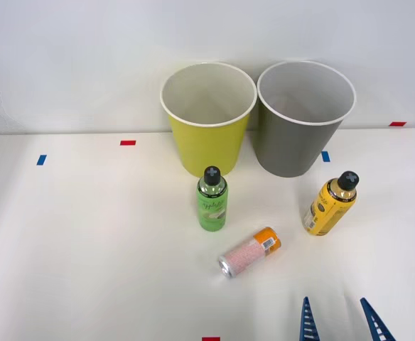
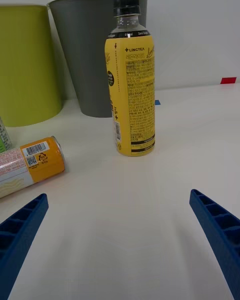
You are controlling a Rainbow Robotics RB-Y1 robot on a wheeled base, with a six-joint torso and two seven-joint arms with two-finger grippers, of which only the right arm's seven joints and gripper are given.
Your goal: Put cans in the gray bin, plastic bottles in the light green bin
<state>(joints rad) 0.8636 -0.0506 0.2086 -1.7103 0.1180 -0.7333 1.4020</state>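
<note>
wrist view has the yellow bottle (image 2: 131,75) standing upright dead ahead of the right gripper (image 2: 120,240), lined up with the gap between the fingers (image 2: 217,230) but well clear of the tips. fingers are spread wide and holding nothing. off to one side of the fingers the pink can (image 2: 30,162) lies on its side, orange end toward the bottle, not touching it. past the yellow bottle sits the gray bin (image 2: 87,55), with the light green bin (image 2: 25,65) next to it.

front view shows the same gripper (image 1: 339,320) low at the near edge of the table (image 1: 87,249), the green bottle (image 1: 212,202) standing further out beside the can (image 1: 249,251), just in front of the green bin (image 1: 207,117). both bins look empty from here.

so i'd say this is the approach for the first pick, nothing sorted yet. next move probably means pushing forward so the fingers straddle the bottle body, closing, then carrying it past the gray bin (image 1: 305,117) to the green one. careful not to tip it.
</note>
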